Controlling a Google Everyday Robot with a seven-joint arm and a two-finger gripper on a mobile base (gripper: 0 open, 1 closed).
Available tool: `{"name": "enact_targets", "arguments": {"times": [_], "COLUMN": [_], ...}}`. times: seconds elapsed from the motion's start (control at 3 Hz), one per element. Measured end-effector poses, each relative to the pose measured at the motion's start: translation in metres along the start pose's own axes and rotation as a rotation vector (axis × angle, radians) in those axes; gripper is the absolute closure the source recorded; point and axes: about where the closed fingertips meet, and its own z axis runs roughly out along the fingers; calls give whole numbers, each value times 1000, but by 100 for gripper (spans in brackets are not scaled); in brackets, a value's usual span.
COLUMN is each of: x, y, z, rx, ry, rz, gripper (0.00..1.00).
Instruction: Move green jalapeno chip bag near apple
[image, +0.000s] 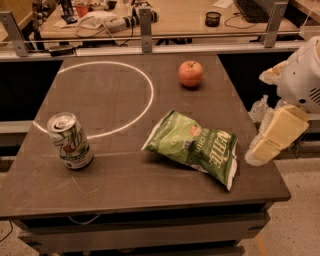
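Note:
The green jalapeno chip bag (196, 146) lies flat on the dark table (125, 175), right of centre, with its white edge toward the front right corner. The red-orange apple (190, 74) sits upright near the table's far edge, well behind the bag and apart from it. My gripper (274, 136), cream-coloured below a white arm, hangs at the right edge of the view, just off the table's right side. It is level with the bag, to its right, touches nothing and holds nothing.
A green-and-white soda can (70, 140) stands at the front left. A white circle line (150, 95) is drawn on the left half of the table. A rail with metal posts (145, 27) and a cluttered desk lie behind the table.

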Motion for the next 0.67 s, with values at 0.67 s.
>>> {"name": "enact_targets", "arguments": {"times": [0.67], "x": [-17], "y": [15], "z": [48], "rx": [-9], "ry": [-96], "rz": [88], "gripper": [0]}}
